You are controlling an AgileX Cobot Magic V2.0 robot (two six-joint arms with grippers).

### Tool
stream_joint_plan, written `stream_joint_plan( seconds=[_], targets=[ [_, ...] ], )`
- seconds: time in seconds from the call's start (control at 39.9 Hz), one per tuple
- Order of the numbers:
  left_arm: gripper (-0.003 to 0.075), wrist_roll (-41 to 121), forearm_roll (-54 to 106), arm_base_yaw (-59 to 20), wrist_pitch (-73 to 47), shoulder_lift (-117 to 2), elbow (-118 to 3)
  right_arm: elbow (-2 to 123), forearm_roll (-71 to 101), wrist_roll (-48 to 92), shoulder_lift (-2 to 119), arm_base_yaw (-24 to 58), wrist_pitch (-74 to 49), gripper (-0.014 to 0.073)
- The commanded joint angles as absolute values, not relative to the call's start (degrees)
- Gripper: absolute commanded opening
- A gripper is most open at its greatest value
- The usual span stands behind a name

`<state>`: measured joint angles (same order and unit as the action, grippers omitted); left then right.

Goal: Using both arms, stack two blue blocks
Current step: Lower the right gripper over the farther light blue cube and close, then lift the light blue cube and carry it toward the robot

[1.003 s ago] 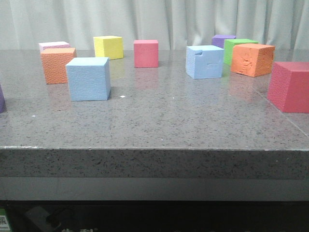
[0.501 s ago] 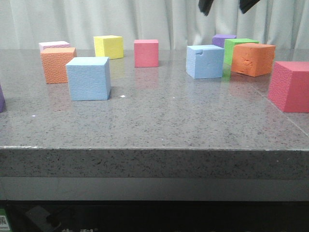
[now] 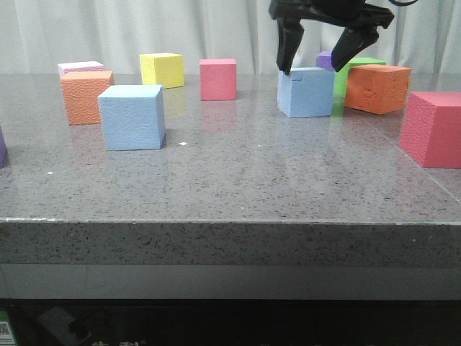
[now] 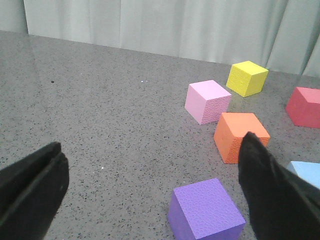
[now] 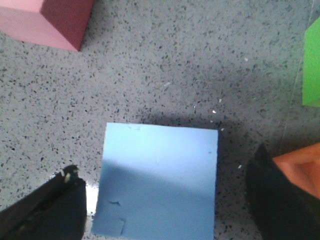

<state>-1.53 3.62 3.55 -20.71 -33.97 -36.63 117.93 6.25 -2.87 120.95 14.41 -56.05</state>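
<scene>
Your right gripper (image 3: 319,63) has just dropped in at upper right, fingers spread over the notched blue block (image 3: 306,92) (ungrasped yet); lower next.

Two light blue foam cubes of like size are seen upright on the grey speckled table (image 3: 238,180), well apart. The clean-faced blue block (image 3: 131,117) stands on the left side, nearer the front edge. The paler blue block (image 3: 306,92) stands farther back on the right; small gouges are seen on one face in the right wrist view (the notched corner can be made out).
</scene>
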Motion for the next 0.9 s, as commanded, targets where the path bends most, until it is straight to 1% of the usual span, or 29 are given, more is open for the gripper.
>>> stream_joint_plan(
  seconds=[0.0,0.5,0.55,0.6,0.68,0.75,0.8,0.88],
  targets=[
    [0.0673,-1.46,3.78,3.10,-15.96,-34.34,-38.73,119.99,6.83,-2.51,118.29,14.37,-54.05,0.0645],
    [0.0673,-1.46,3.78,3.10,-15.96,-34.34,-38.73,120.06,6.83,-2.51,118.72,14.37,-53.94,0.0633],
    [0.0673,-1.46,3.78,3.10,-15.96,-34.34,-38.73,120.06,6.83,-2.51,118.72,14.37,-54.37,0.0599],
    [0.0673,-1.46,3.78,3.10,-15.96,-34.34,-38.73,120.06,6.88,-2.51,118.77,14.37,-54.96,0.0542],
    [0.0673,-1.46,3.78,3.10,-15.96,-34.34,-38.73,120.06,7.15,-2.51,118.89,14.37,-55.78,0.0430],
    [0.0673,-1.46,3.78,3.10,-15.96,-34.34,-38.73,120.06,7.36,-2.51,118.94,14.37,-56.09,0.0337],
    [0.0673,-1.46,3.78,3.10,-15.96,-34.34,-38.73,120.06,7.36,-2.51,118.94,14.37,-56.09,0.0299],
    [0.0673,-1.46,3.78,3.10,-15.96,-34.34,-38.73,120.06,7.36,-2.51,118.64,14.37,-56.20,0.0275]
  ],
)
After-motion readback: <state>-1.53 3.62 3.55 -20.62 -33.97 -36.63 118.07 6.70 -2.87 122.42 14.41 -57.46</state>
